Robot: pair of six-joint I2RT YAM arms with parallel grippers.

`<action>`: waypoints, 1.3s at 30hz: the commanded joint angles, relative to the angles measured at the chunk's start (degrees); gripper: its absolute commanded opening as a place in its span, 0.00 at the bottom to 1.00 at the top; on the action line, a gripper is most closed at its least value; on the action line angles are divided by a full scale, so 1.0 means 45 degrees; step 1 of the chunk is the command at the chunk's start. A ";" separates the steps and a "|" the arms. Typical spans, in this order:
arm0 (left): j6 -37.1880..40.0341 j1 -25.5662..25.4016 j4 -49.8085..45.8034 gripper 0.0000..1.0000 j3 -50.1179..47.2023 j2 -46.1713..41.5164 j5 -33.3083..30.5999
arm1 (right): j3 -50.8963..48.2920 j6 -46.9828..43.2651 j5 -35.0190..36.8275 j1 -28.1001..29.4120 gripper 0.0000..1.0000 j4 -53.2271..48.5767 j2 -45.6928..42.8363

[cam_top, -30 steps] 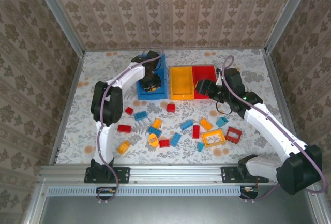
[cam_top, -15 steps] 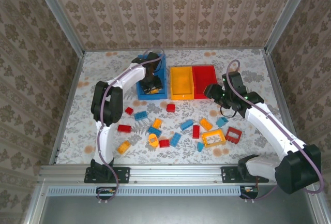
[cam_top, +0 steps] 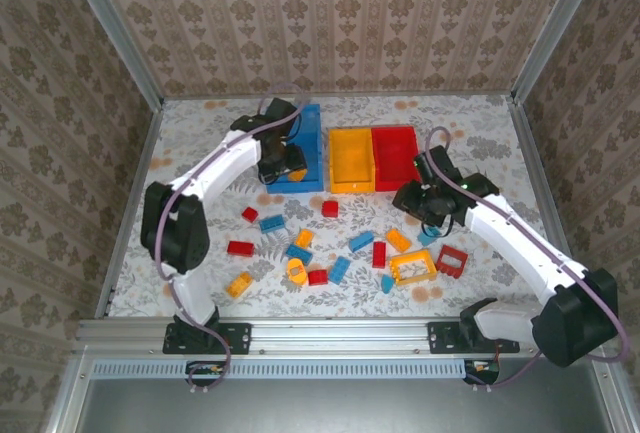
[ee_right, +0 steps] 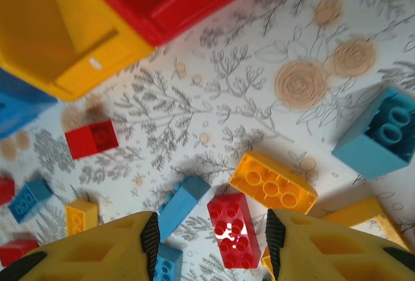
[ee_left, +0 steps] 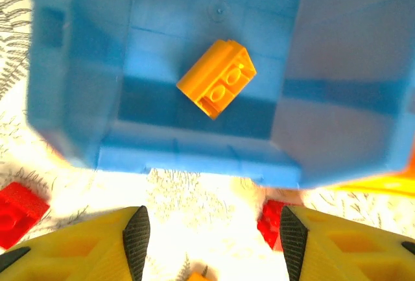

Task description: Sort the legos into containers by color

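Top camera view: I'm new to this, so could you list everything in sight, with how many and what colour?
bins: three, side by side at the table's far middle: blue bin, yellow bin, red bin
orange brick: one, inside the blue bin
red bricks: about six, loose in front of the bins, one an open frame
blue bricks: about six, loose among them
orange bricks: about five, loose, one an open frame
table: one, pale floral pattern
walls: patterned wallpaper, three sides
arms: two, white: left arm, right arm
left tool: open, at the blue bin's near side
right tool: open, above the loose bricks
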 commanded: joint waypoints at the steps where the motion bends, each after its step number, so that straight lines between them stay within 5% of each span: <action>1: 0.0148 -0.0164 0.0289 0.58 -0.0886 -0.1343 -0.0186 | 0.0100 -0.0646 0.0621 0.0522 0.51 -0.0295 0.0226; 9: 0.2349 -0.1173 0.0822 0.55 -0.3196 -0.4703 -0.0057 | 0.0579 -0.0637 0.0184 0.1860 0.53 -0.0189 0.1417; 17: 0.3448 -0.1639 0.1457 0.54 -0.6311 -0.7871 0.0162 | 0.0346 0.4430 -0.1594 0.2307 0.54 0.1785 0.2992; 26: 0.3388 -0.1703 0.1461 0.54 -0.6758 -0.8431 0.0391 | -0.0432 0.8447 -0.1533 0.3154 0.53 0.3308 0.4055; 39: 0.3421 -0.1717 0.1509 0.54 -0.6812 -0.8629 0.0620 | -0.0465 0.9624 -0.1086 0.3433 0.44 0.3883 0.5426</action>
